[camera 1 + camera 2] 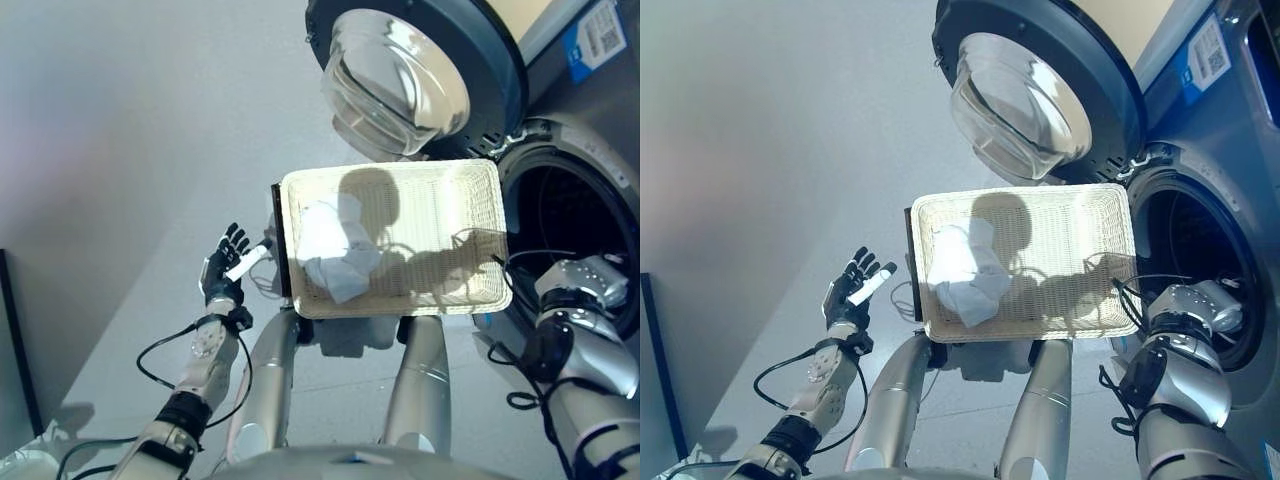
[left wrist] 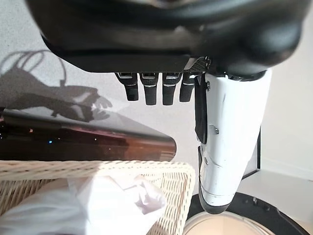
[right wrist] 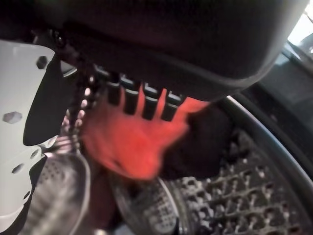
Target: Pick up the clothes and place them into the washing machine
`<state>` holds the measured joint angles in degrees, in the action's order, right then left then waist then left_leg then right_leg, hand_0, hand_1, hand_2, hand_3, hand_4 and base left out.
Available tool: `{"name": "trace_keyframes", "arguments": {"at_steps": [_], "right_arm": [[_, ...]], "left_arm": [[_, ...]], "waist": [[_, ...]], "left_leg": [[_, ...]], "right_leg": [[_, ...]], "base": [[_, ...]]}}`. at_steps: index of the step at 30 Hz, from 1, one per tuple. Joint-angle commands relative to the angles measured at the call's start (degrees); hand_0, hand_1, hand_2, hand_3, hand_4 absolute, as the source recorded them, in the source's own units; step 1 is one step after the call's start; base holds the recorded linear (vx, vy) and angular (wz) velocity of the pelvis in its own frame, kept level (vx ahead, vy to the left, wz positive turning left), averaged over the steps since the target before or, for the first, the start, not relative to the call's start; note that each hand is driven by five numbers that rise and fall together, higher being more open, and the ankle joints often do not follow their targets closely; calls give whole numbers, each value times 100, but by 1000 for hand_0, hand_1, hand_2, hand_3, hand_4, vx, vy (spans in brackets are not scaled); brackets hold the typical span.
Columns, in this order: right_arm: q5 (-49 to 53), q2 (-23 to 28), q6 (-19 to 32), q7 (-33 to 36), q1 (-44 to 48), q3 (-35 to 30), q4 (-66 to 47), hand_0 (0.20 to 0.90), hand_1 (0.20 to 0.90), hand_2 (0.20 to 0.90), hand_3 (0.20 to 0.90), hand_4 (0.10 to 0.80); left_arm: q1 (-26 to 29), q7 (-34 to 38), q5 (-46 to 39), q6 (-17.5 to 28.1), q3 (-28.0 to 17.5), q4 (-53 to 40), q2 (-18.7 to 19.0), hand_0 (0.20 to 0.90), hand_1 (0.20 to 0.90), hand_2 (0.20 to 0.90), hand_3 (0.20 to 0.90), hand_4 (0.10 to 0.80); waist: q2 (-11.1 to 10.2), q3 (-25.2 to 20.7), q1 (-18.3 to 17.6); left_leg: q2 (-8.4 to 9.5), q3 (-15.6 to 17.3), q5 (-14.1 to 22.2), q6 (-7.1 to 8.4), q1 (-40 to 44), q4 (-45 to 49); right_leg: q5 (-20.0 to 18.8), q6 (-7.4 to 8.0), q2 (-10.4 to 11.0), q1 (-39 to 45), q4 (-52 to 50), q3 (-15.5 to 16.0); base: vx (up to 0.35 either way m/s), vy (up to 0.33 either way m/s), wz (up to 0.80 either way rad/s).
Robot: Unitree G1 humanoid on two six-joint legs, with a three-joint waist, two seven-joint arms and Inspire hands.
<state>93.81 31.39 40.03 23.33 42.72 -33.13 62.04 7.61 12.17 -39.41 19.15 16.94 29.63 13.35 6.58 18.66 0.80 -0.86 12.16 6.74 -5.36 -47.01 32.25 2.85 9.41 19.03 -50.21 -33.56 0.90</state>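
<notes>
Right hand (image 3: 146, 44) inside washing machine (image 1: 1200, 250) drum, fingers extended over red garment (image 3: 129, 139) | left hand (image 1: 224, 266) spread, empty, beside wicker basket (image 1: 450, 200) | white cloth (image 1: 335, 250) lies in basket | door (image 1: 400, 70) open

Head stereo pair: you look steeply down from above; both eyes share the wicker basket (image 1: 400, 240), the washing machine's open door (image 1: 400, 85) and the drum opening (image 1: 1195, 250).
Left wrist view: you look along the left hand (image 2: 161, 88), very close, across the basket's rim, shared with the head pair.
Right wrist view: you look past the right hand (image 3: 142, 98) into the perforated drum (image 3: 230, 196), close up.
</notes>
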Motion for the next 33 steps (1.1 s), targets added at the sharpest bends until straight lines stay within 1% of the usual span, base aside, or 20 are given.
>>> {"name": "trace_keyframes", "arguments": {"at_steps": [1,5,9,10,13,15,17,20,23,28,33], "right_arm": [[-621,443,167,-444,-191,599,-129,900,900,900,900,800],[-619,278,-38,-582,-196,730,-31,900,900,900,900,800],[-689,71,-355,-702,-276,889,254,900,900,900,900,800],[-689,67,-360,-705,-279,890,257,900,900,900,900,800],[-884,-158,-649,-818,-396,1103,376,900,900,900,900,800],[-972,-205,-725,-818,-442,1166,395,900,900,900,900,800],[-1415,-272,-1020,-827,-621,1438,488,900,900,900,900,800],[-1609,-405,-1151,-871,-808,1525,497,900,900,900,900,800],[-2025,-441,-1441,-918,-1031,1755,638,900,900,900,900,800],[-2346,-613,-1697,-1078,-1310,1964,717,900,900,900,900,800],[-3174,-771,-1956,-1174,-1638,2410,700,900,900,900,900,800]], "left_arm": [[-183,-80,-98,416,-119,-282,210,900,900,900,900,800],[-191,-137,-69,383,-151,-215,235,900,900,900,900,800],[-223,-234,-93,361,-195,-58,212,900,900,900,900,800],[-228,-238,-94,363,-198,-54,216,900,900,900,900,800],[-268,-292,-67,329,-264,52,211,900,900,900,900,800],[-297,-301,-54,312,-302,87,214,900,900,900,900,800],[-381,-348,17,283,-384,168,236,900,900,900,900,800],[-487,-384,83,251,-504,243,255,900,900,900,900,800],[-571,-420,98,230,-646,288,288,900,900,900,900,800],[-669,-495,206,187,-784,453,264,900,900,900,900,800],[-721,-554,344,169,-896,549,261,900,900,900,900,800]], "waist": [[-67,-470,57],[-111,-470,92],[-220,-498,136],[-221,-490,129],[-349,-532,180],[-388,-537,183],[-502,-601,220],[-598,-635,244],[-695,-663,271],[-789,-746,283],[-848,-866,277]], "left_leg": [[-177,-428,82,657,547,-448],[-116,-453,-71,679,873,-852],[-54,-509,-222,707,1205,-1227],[-52,-513,-236,708,1233,-1256],[-11,-573,-409,748,1579,-1647],[13,-586,-510,747,1684,-1782],[5,-603,-617,788,2092,-2181],[-13,-612,-779,794,2411,-2511],[-73,-602,-834,808,2673,-2659],[-150,-578,-950,865,3133,-3018],[-250,-545,-1141,975,3555,-3415]], "right_leg": [[-278,-174,-251,408,319,63],[-428,-121,-231,805,755,172],[-574,-96,-229,1222,1206,278],[-587,-97,-229,1256,1237,288],[-756,-56,-221,1694,1716,408],[-861,-56,-225,1822,1867,438],[-973,-10,-268,2257,2287,508],[-1121,0,-318,2591,2630,575],[-1180,14,-351,2867,2811,618],[-1262,16,-433,3306,3172,695],[-1352,7,-563,3648,3514,761]], "base": [[56,24,-7],[38,-2,-3],[45,-27,9],[43,-32,10],[46,-46,6],[56,-41,3],[107,-65,0],[52,-34,-6],[75,-41,-6],[75,-29,-8],[70,-33,-5]]}}
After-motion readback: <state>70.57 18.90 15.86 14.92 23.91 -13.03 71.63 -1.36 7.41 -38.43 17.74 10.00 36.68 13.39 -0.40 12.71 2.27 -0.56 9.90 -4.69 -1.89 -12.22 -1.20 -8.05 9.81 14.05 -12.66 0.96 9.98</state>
